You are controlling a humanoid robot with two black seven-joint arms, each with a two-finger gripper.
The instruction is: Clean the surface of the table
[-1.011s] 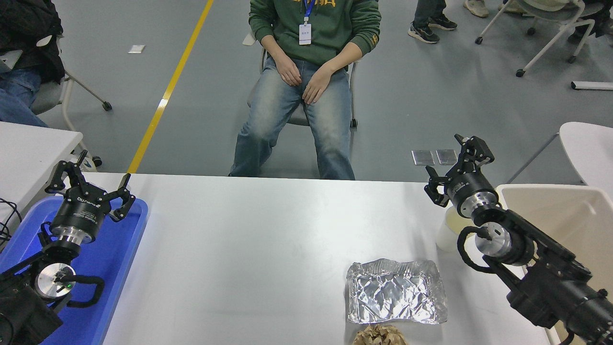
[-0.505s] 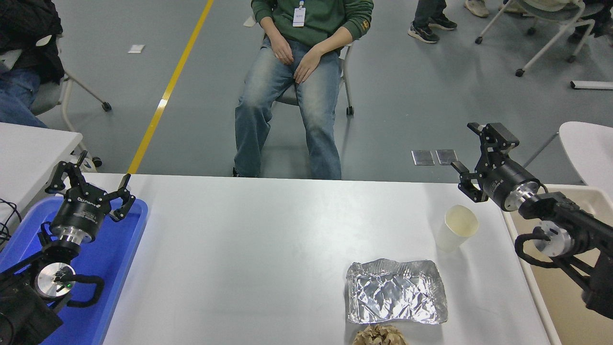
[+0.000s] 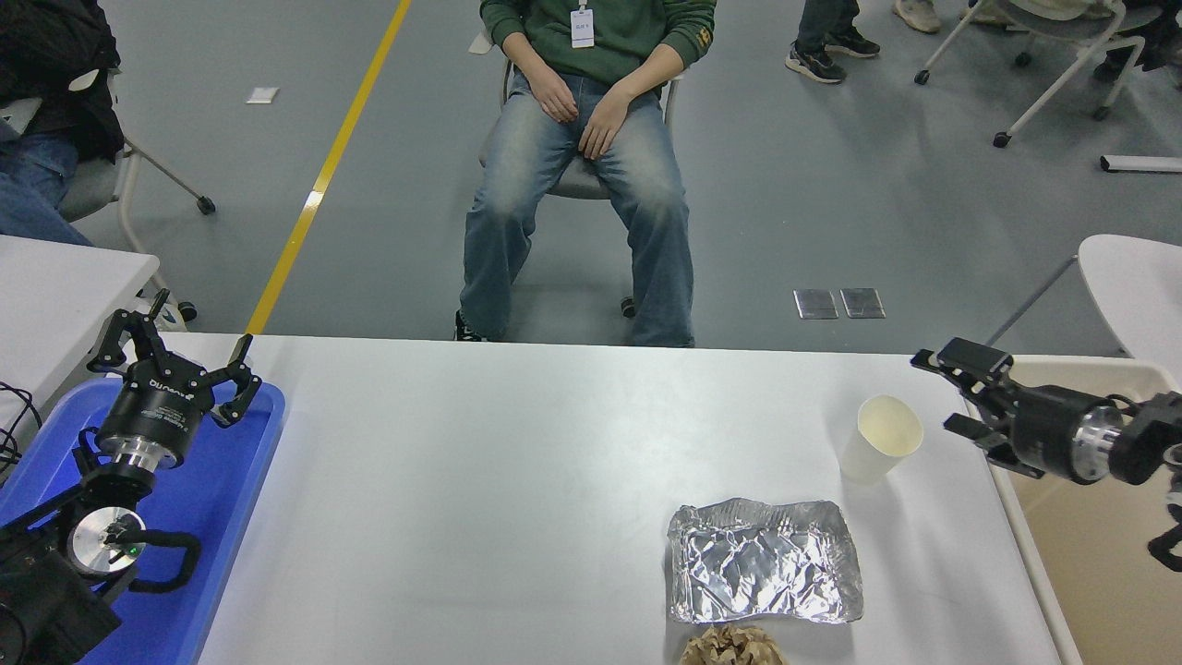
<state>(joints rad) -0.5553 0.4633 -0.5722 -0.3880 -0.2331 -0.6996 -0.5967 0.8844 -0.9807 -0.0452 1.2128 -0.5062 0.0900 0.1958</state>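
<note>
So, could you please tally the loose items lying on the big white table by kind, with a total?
Paper cup: 1
Crumpled foil sheet: 1
Crumpled brown paper ball, cut off by the near edge: 1
Total: 3

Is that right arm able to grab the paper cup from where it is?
Probably yes: the right pincer is open beside the paper cup, with nothing between them.
</note>
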